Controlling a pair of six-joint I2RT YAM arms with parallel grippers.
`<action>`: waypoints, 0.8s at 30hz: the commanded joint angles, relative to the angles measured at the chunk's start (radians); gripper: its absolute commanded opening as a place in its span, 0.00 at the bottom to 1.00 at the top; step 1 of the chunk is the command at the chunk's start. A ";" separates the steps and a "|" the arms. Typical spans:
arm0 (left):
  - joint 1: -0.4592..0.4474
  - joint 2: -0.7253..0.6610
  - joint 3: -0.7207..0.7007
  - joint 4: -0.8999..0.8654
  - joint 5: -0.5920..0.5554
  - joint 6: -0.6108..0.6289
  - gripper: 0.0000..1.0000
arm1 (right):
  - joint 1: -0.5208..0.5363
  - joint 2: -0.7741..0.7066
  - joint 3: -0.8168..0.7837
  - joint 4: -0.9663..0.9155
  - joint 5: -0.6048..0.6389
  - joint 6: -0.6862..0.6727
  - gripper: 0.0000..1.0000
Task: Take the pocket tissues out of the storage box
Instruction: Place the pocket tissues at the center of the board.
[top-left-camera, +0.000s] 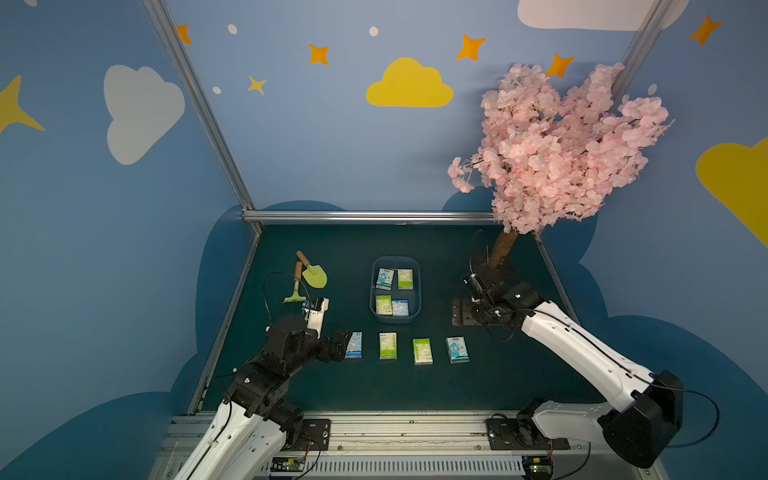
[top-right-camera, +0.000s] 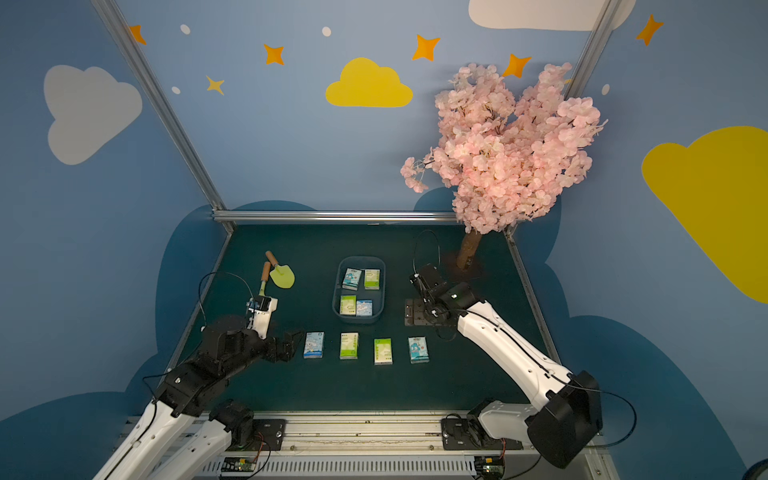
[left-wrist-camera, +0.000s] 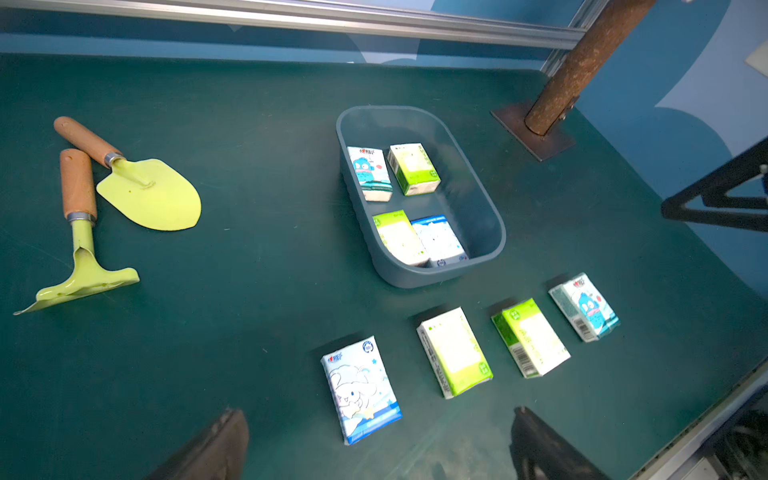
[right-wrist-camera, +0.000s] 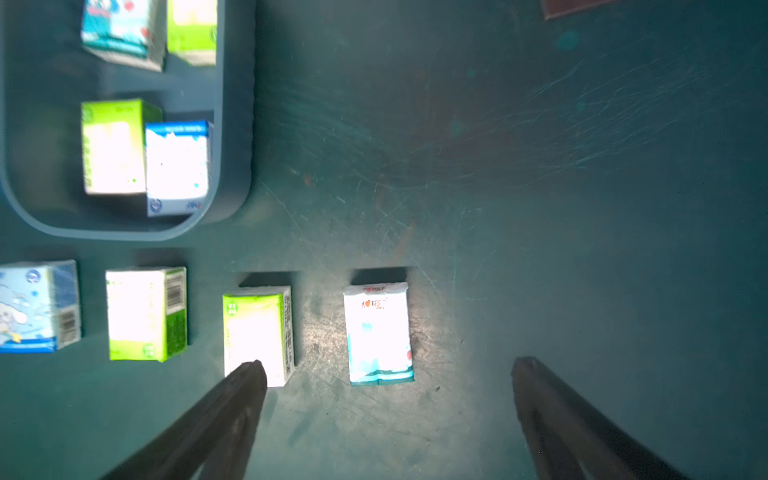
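The grey-blue storage box (top-left-camera: 395, 258) stands mid-mat with several pocket tissues inside: a blue cartoon pack (top-left-camera: 385, 278), a green one (top-left-camera: 405, 278), another green (top-left-camera: 384, 305) and a blue-white one (top-left-camera: 400, 308). Several more packs lie in a row in front of it, from a blue one (top-left-camera: 353, 345) to a teal-blue one (top-left-camera: 457, 350). My left gripper (top-left-camera: 343, 338) is open and empty beside the leftmost pack (left-wrist-camera: 361, 390). My right gripper (right-wrist-camera: 390, 363) is open and empty, up above the rightmost pack (right-wrist-camera: 378, 332); in both top views its wrist hides the fingers.
A lime trowel (top-left-camera: 314, 275) and a small rake (top-left-camera: 296, 286) with wooden handles lie at the back left. A pink blossom tree (top-left-camera: 557, 145) stands at the back right, its rusty base plate (top-left-camera: 459, 311) right of the box. Metal rails (top-left-camera: 370, 216) edge the mat.
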 joint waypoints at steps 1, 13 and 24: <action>0.005 0.085 0.071 0.056 -0.007 -0.071 1.00 | -0.026 -0.055 0.007 -0.023 0.034 -0.006 0.98; 0.004 0.559 0.443 -0.065 0.004 -0.100 1.00 | -0.124 -0.297 -0.145 0.115 0.015 0.028 0.98; -0.026 0.963 0.830 -0.256 0.031 -0.108 0.95 | -0.184 -0.394 -0.182 0.119 0.001 0.020 0.98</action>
